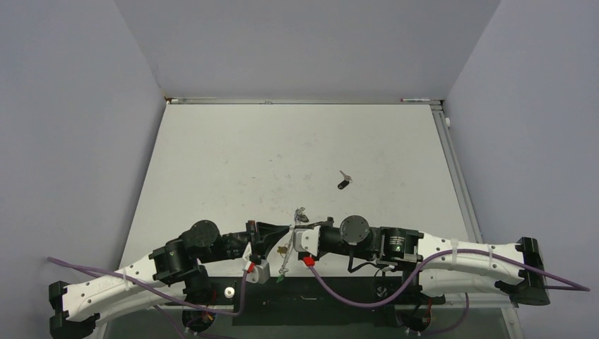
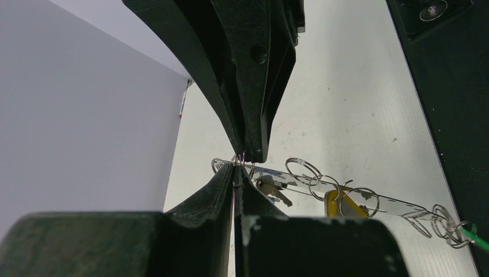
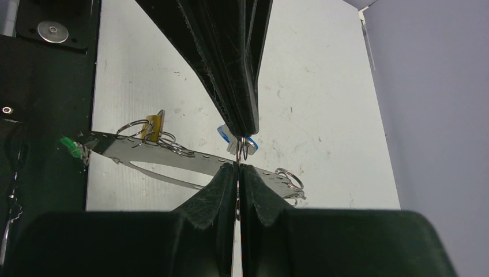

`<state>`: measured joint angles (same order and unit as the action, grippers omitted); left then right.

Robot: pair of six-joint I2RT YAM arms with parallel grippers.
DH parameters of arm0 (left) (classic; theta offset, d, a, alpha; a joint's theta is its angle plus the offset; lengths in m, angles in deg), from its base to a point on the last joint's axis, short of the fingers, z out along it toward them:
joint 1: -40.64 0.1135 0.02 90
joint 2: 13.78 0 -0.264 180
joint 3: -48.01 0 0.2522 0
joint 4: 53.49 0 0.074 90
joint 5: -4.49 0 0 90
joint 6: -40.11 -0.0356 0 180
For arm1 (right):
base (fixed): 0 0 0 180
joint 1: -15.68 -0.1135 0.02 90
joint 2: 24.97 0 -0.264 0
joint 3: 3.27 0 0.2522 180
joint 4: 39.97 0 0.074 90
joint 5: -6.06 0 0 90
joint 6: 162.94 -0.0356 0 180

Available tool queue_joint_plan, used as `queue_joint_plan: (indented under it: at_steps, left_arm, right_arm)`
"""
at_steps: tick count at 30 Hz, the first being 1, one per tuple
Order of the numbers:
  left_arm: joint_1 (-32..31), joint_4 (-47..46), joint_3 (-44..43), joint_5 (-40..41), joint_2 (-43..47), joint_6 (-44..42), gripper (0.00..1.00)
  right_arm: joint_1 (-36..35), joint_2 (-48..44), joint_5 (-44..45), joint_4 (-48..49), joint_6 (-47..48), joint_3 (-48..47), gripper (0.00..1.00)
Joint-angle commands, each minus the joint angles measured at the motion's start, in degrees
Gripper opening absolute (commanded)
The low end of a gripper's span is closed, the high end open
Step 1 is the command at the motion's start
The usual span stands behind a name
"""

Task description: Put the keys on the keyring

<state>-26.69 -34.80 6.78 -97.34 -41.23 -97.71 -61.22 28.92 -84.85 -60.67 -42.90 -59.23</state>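
Your two arms meet nose to nose over the near edge of the desk [image 1: 282, 148], with the keyring [image 2: 398, 203] hanging in the air between them, clear of the surface. Your left pincer [image 2: 243, 163] has its tips pressed together on one end of the keyring, where a small wire loop pokes out beside them. Your right pincer [image 3: 239, 158] is also pressed together; what you see at its tips is the little ring of a blue key [image 3: 224, 134], the blue head sitting just beside the upper finger and right against the keyring. Whether the keyring itself is pinched there too, you cannot tell. From the wrist cameras the keyring reads as a long, shiny band running away from each pincer, with several small rings [image 2: 303, 168] threaded on it. On it hang a plain silver key [image 2: 271, 189] near your left pincer, a yellow key [image 2: 334, 203] about midway and a green tag [image 2: 476, 235] at the far end. One black key [image 1: 344, 182] lies alone on the desk, well apart from both pincers, farther out and a little to your right.
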Motion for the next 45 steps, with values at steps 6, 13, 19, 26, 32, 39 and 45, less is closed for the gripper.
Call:
queue_joint_plan:
  at_steps: [6,13,19,26,32,39,45]
  left_arm:
    - [0.2,-1.2,0.2,-1.5,0.5,0.1,0.0]
    - [0.2,-1.5,0.2,-1.6,0.8,0.1,0.0]
    - [0.2,-1.4,0.4,-1.6,1.1,0.1,0.0]
    - [0.2,-1.4,0.5,-1.6,1.1,0.0,0.0]
    - [0.2,-1.3,0.6,-1.5,1.3,0.0,0.0]
    - [0.2,-1.3,0.7,-1.1,1.3,0.2,0.0]
    - [0.2,-1.4,1.1,-0.6,1.3,0.3,0.0]
  right_arm:
    - [0.4,-2.1,-0.1,3.4,-0.7,-3.7,0.05]
    - [0.5,-2.3,0.7,3.2,-0.8,-3.4,0.05]
    - [0.4,-2.8,0.7,2.9,-0.9,-3.4,0.05]
    - [0.4,-3.6,3.0,3.0,-0.7,-3.5,0.05]
    - [0.4,-4.0,3.0,3.1,-0.8,-3.6,0.05]
    - [0.4,-4.1,2.1,3.1,-1.1,-3.7,0.05]
    - [0.4,-5.1,0.1,3.4,-1.1,-3.8,0.05]
